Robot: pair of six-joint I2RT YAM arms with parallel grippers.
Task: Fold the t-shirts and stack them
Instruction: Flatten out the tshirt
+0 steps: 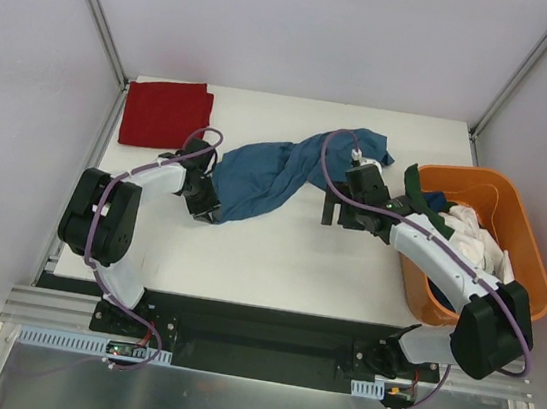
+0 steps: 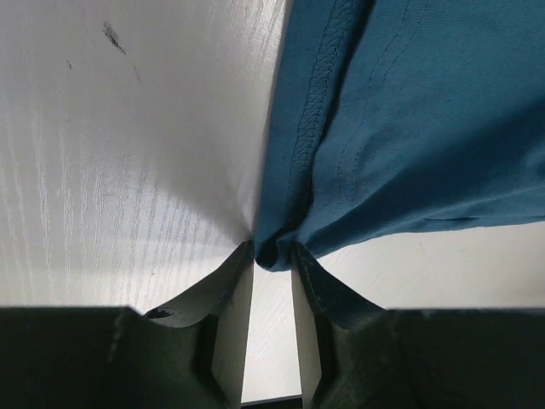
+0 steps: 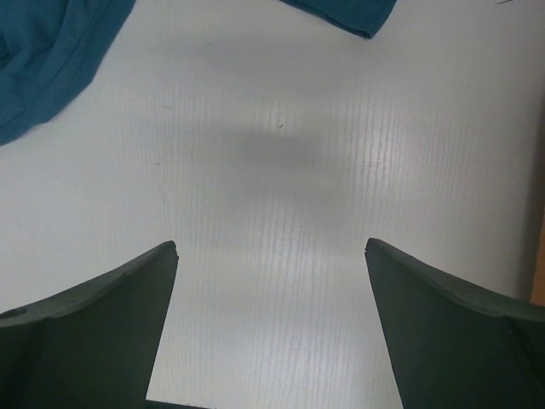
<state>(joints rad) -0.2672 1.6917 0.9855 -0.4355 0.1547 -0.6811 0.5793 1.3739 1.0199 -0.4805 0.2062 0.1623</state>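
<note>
Right gripper (image 3: 271,249) gapes over table (image 3: 281,196); teal-blue t-shirt (image 3: 51,60) beyond.

The right arm (image 1: 438,255) covers part of the basket (image 1: 489,175); the heaped tees (image 1: 474,229) inside blur together.

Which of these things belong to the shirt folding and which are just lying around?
Job: teal-blue t-shirt, pinched in the left claw; folded red t-shirt; white t-shirt and dark green t-shirt in the orange basket.
Lying about: the orange basket itself.

Orange basket (image 1: 535,267) on white table (image 1: 296,260)
</note>
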